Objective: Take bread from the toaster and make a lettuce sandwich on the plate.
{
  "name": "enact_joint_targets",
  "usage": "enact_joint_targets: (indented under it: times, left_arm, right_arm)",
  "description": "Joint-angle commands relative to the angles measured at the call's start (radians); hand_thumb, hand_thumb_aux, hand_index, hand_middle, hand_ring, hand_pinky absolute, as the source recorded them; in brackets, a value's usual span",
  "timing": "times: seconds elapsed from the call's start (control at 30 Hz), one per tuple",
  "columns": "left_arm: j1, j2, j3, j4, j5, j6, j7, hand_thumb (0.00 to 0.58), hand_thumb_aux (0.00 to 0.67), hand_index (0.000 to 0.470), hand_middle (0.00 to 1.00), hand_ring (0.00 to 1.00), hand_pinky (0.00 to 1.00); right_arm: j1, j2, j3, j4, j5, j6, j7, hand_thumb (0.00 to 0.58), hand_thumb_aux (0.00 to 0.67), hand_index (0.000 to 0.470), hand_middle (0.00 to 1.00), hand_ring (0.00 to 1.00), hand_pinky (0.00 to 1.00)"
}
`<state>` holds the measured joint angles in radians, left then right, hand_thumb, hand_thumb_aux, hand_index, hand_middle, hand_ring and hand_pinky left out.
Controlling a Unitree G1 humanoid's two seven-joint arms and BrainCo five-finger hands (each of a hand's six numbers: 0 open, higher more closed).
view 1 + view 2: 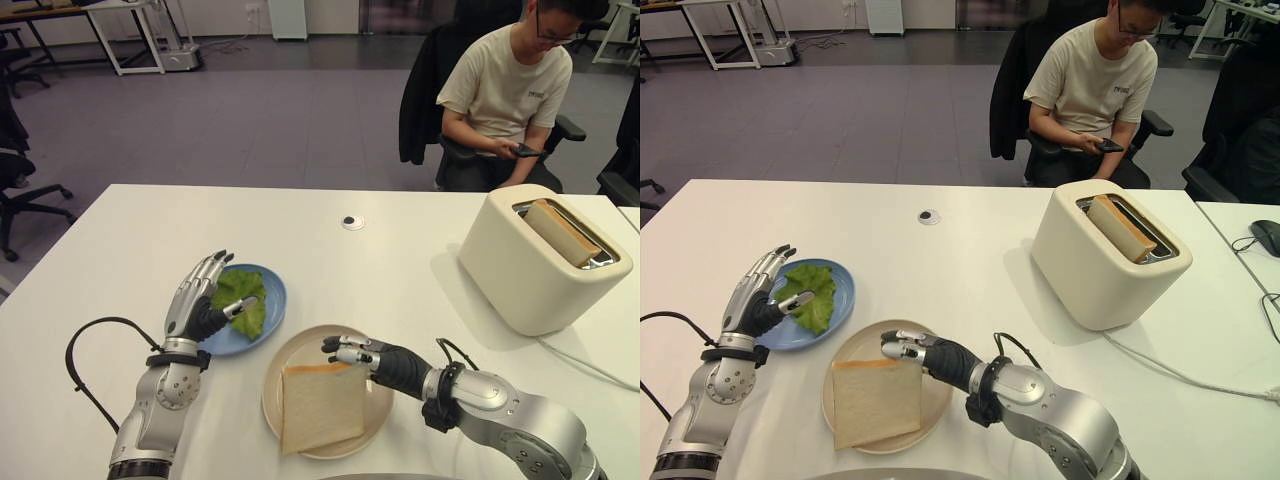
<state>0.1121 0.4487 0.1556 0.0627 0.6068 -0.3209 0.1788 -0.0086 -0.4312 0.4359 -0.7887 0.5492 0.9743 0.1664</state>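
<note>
Left eye view puts my right hand (372, 358) low over the beige plate (310, 340). Its fingers are curled together and pinched on the far right corner of the slice of bread (320, 405). That slice hangs from my right hand above the plate, covering most of the near half, with its far edge just under my fingertips.

My left hand (200, 300) stands upright at the near left rim of the blue plate (274, 300). Its fingers are spread apart, pointing up, and they hold nothing. The thumb tip hangs over the lettuce (248, 292), but I cannot tell whether it touches the leaf. The lettuce sits crumpled in the middle of the blue plate, which lies just beside the beige plate on its left.

The toaster (520, 285) stands well apart on the right side of the white table (130, 230). A second slice (558, 232) sticks up out of its slot, tilted. A pale cord (590, 365) trails from its base across the table.
</note>
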Motion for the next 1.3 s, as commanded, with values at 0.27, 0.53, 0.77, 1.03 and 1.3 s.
enact_joint_targets:
  times: [0.27, 0.53, 0.77, 1.03, 1.3]
  left_arm:
    - [-0.009, 0.062, -0.039, 0.030, 0.034, 0.035, 0.017, 0.000, 0.000, 0.000, 0.00, 0.00, 0.00]
    - [-0.012, 0.116, -0.079, 0.049, 0.087, 0.122, -0.025, 0.000, 0.000, 0.000, 0.00, 0.00, 0.00]
    - [-0.003, 0.166, -0.167, 0.073, 0.163, 0.209, -0.117, 0.000, 0.000, 0.000, 0.00, 0.00, 0.00]
    - [-0.006, 0.196, -0.237, 0.065, 0.202, 0.249, -0.144, 0.566, 0.565, 0.396, 0.00, 0.00, 0.00]
    - [0.021, 0.183, -0.199, -0.149, 0.174, 0.243, -0.101, 0.580, 0.670, 0.470, 0.00, 0.00, 0.00]
  right_arm:
    - [-0.138, 0.050, -0.139, -0.121, -0.048, -0.014, -0.021, 0.000, 0.000, 0.000, 0.00, 0.00, 0.00]
    - [-0.213, -0.006, -0.357, -0.175, -0.038, 0.006, -0.007, 0.000, 0.000, 0.000, 0.00, 0.00, 0.00]
    - [-0.138, 0.026, -0.346, -0.181, -0.022, 0.004, -0.005, 0.000, 0.000, 0.000, 0.00, 0.00, 0.00]
    - [-0.099, 0.046, -0.335, -0.163, -0.033, -0.017, -0.001, 0.000, 0.000, 0.000, 0.00, 0.00, 0.00]
    - [-0.086, 0.050, -0.322, -0.147, -0.048, -0.040, -0.003, 0.000, 0.000, 0.000, 0.00, 0.00, 0.00]
